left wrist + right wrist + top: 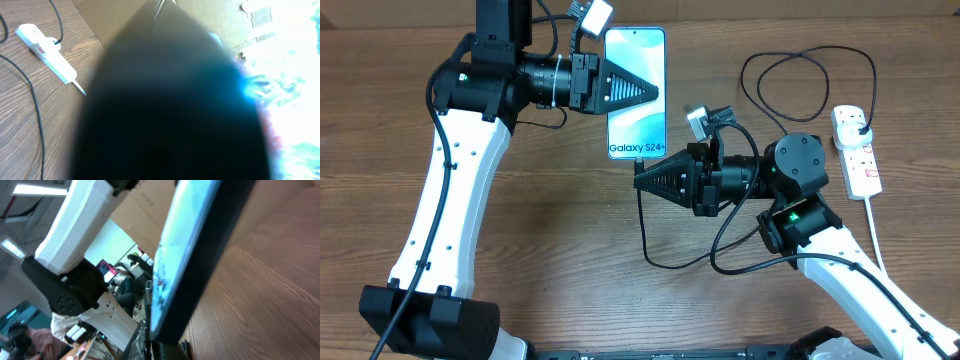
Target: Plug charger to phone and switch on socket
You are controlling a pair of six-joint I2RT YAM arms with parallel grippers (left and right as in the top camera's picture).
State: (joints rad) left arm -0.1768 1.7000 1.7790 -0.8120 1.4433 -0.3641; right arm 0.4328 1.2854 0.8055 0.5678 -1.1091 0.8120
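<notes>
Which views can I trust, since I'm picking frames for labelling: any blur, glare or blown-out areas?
Overhead: sharp, evenly lit, text on the phone legible. Left wrist: centre a dark out-of-focus blur, right side blown out white; only the socket at upper left is clear. Right wrist: phone close-up, soft and tilted; grain of the table sharper.

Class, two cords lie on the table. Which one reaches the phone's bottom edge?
The long thin black charger cable: it runs up to the blue-screened smartphone's bottom edge. The thick white cord only trails from the white power strip.
</notes>
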